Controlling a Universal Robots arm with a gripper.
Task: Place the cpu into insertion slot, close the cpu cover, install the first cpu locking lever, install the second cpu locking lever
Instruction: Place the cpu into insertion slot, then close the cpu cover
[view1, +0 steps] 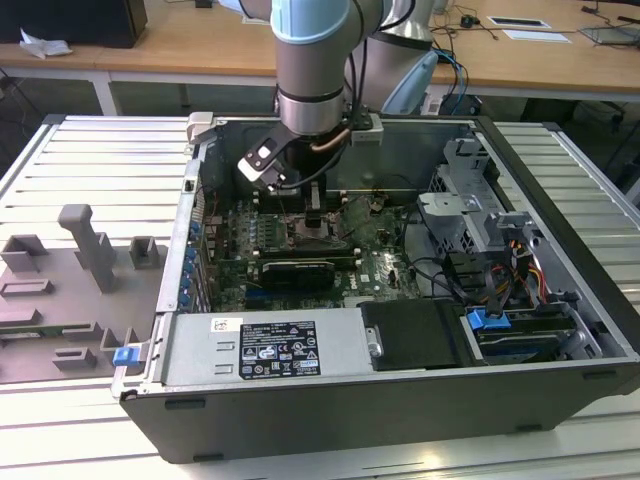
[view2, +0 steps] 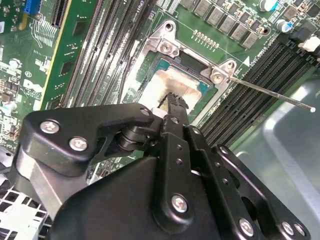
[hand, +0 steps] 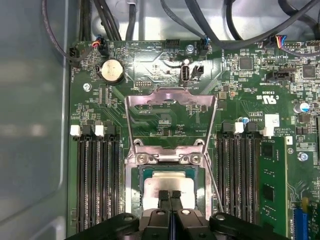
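Note:
The cpu (hand: 159, 184) (view2: 165, 82), pale and silvery, lies flat in the insertion slot (hand: 141, 176) (view2: 159, 64) of the green motherboard. The cpu cover (hand: 170, 98) stands swung open, away from the slot, its square window showing the board behind. My gripper (hand: 170, 194) (view2: 175, 98) (view1: 314, 214) is right over the cpu, its two black fingertips (hand: 163, 194) slightly apart with nothing between them. Whether the tips touch the chip I cannot tell. A thin locking lever (view2: 270, 93) (hand: 215, 187) sticks out unlatched beside the slot.
Long black memory slots (hand: 92, 175) (hand: 240, 170) flank the socket on both sides. Cables (hand: 150, 17) run along the case wall. In the exterior view, the open computer case (view1: 330, 410) has a power supply (view1: 270, 350) in front and a drive cage (view1: 470, 210) on the exterior view's right.

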